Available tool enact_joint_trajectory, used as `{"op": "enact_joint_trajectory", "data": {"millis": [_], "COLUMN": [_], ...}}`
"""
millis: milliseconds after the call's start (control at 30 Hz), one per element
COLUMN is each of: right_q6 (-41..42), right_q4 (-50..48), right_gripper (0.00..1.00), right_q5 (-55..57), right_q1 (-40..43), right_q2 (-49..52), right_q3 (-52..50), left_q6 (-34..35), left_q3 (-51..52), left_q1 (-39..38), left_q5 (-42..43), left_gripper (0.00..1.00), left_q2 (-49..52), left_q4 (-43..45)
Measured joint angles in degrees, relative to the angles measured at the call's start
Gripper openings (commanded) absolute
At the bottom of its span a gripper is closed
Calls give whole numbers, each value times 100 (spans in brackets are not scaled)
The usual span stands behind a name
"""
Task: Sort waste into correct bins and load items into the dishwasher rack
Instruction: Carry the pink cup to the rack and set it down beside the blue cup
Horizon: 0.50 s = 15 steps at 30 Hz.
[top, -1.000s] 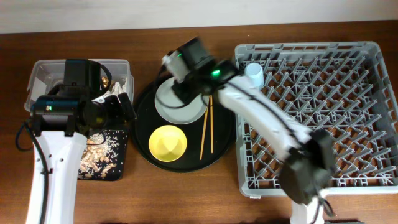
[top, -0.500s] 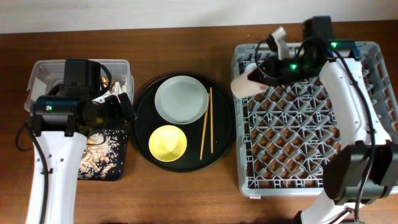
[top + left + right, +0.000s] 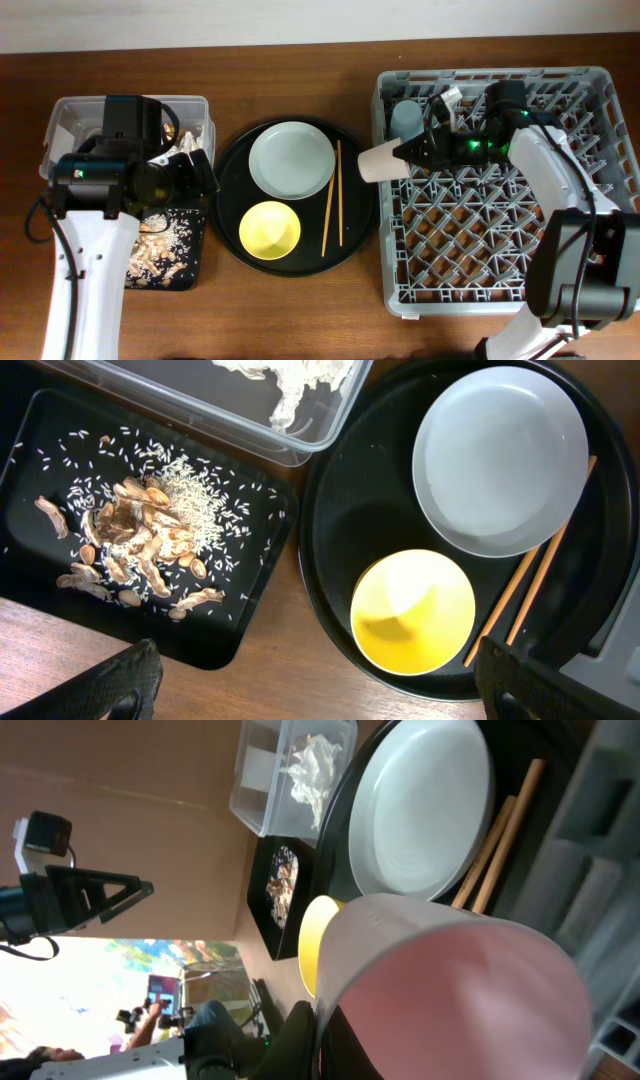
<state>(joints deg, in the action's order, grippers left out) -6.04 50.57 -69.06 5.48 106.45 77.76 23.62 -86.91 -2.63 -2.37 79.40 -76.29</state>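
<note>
dark brown wood tabletop (image 3: 300,310), pale wall strip (image 3: 200,15) along top edge; left fingers (image 3: 125,685) wide apart, empty; right fingers (image 3: 412,152) clamped on pink cup (image 3: 378,162) at rack (image 3: 500,75) left rim

Left arm (image 3: 85,260): white link shells, black joint housings, teal indicator light, black cable loop alongside. Right arm (image 3: 548,165): white links, black joints, green indicator lights. Left gripper fingers (image 3: 125,682): matte black, angular.

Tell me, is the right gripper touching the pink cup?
Touching. Overhead, the right gripper grips the pink cup, holding it sideways above the left edge of the rack.
</note>
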Motion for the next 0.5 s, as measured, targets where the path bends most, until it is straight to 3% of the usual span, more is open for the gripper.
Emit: {"op": "enact_joint_trajectory", "data": {"millis": [500], "right_q6": [-778], "right_q4": [251], "right_gripper": [4], "right_q5": [-26], "right_q1": [472], "right_q2": [-48], "right_q3": [-284], "left_q6": [0], "left_q3": [0], "left_q1": [0], "left_q5": [0], "left_gripper": [99], "left_q2": [0], "left_q4": [2]}}
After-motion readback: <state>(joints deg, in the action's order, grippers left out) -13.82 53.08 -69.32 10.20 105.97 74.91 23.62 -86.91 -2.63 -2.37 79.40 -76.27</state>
